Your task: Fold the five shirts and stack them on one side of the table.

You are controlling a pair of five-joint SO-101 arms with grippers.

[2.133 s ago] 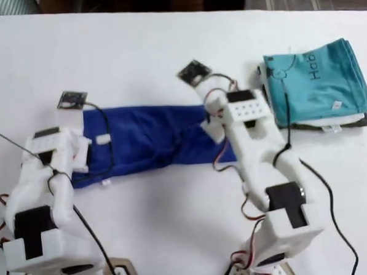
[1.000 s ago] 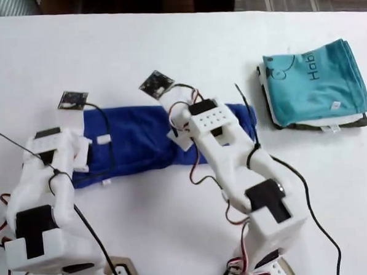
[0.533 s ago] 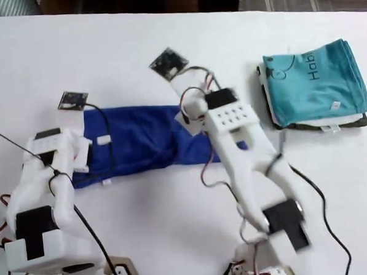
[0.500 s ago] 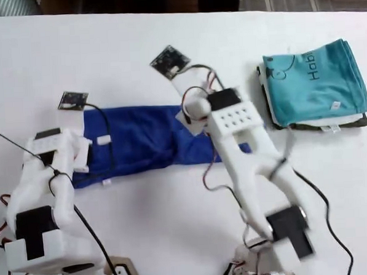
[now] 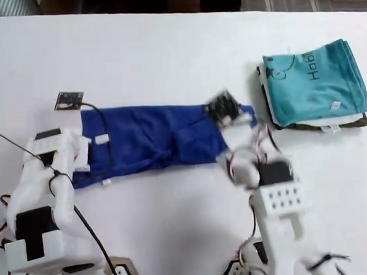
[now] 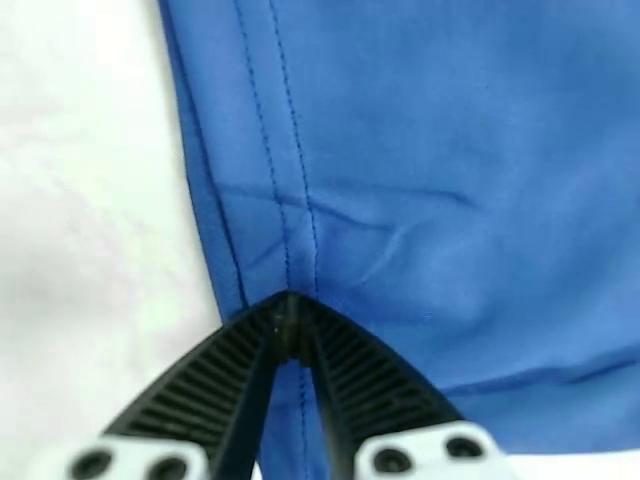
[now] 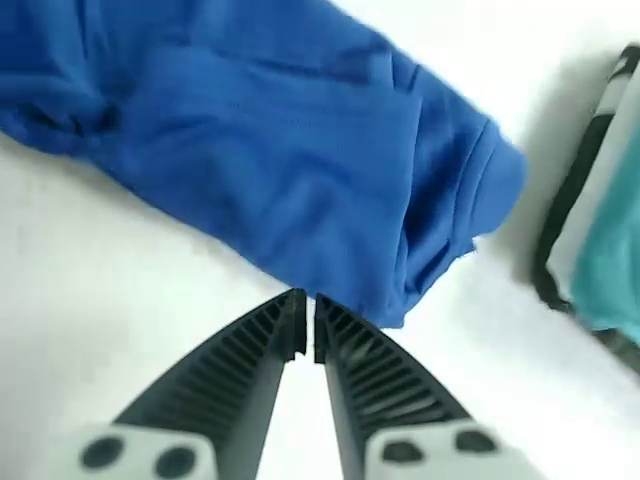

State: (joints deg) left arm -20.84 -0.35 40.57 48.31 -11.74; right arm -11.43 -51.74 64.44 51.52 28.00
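Right arm (image 5: 276, 197) had pulled back since the earlier frames. Before, we had it stretched out over the middle and right half of the blue shirt (image 5: 152, 136); now we logged it drawn in toward the near edge of the table (image 5: 166, 46), clear of the cloth. Left arm (image 5: 44, 175) had not shifted, and neither had the shirt's left end. In the right wrist view the right gripper (image 7: 305, 312) hung just off the shirt's near hem at its right end, jaws brought together on nothing, with bare table under them. In the left wrist view the left gripper (image 6: 288, 320) was clamped on the shirt at a stitched seam by its left edge, the fabric puckered around the tips. We read that hold as an anchor: one end is pinned so the band holds its line while the other arm works the free end. The shirt lay as a long narrow band across the middle of the table, sides already turned in, with some bunching near its centre. The folded stack (image 5: 321, 125) sat toward the right edge, a teal shirt (image 5: 315, 75) on top and a dark one beneath, just beside the blue shirt's right end but not touching it. Our judgement: the lengthwise folds were done and the crosswise fold was not yet made. The right gripper would need to open and take the right end before carrying it over toward the pinned end.
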